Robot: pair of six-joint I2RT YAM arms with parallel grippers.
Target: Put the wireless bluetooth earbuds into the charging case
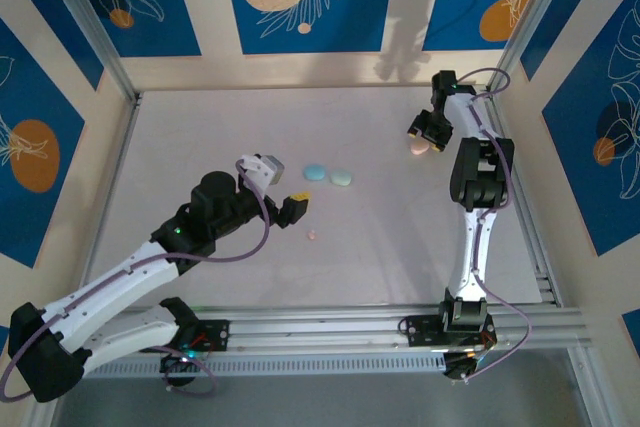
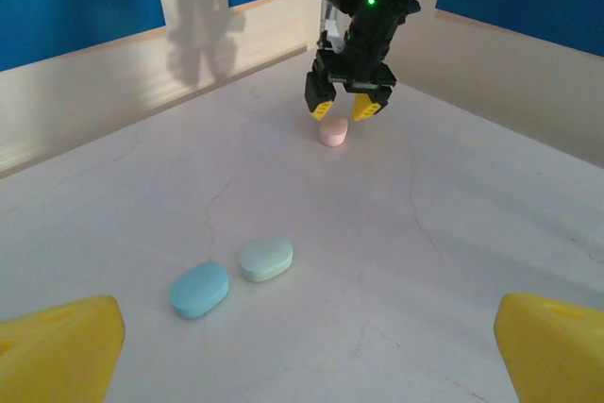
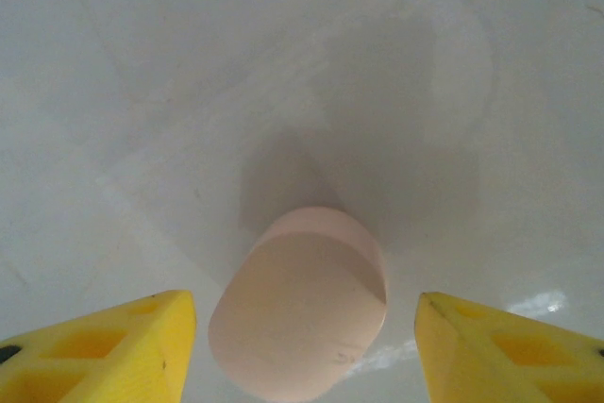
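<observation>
A pink charging case (image 1: 418, 146) rests on the white table at the far right. My right gripper (image 1: 425, 130) hovers just over it, open. In the right wrist view the pink case (image 3: 302, 313) sits between the yellow fingertips (image 3: 123, 346) with a gap on each side. A tiny pink earbud (image 1: 311, 235) lies alone near the table's middle. Just beyond it stands my left gripper (image 1: 293, 209), wide open and holding nothing. Its view looks across at the pink case (image 2: 333, 131) under the right gripper (image 2: 345, 109).
A blue case (image 1: 316, 172) and a pale teal case (image 1: 341, 177) lie side by side mid-table, closed; the left wrist view has them as blue (image 2: 199, 289) and teal (image 2: 265, 259). Cream walls with metal posts (image 1: 110, 57) edge the table.
</observation>
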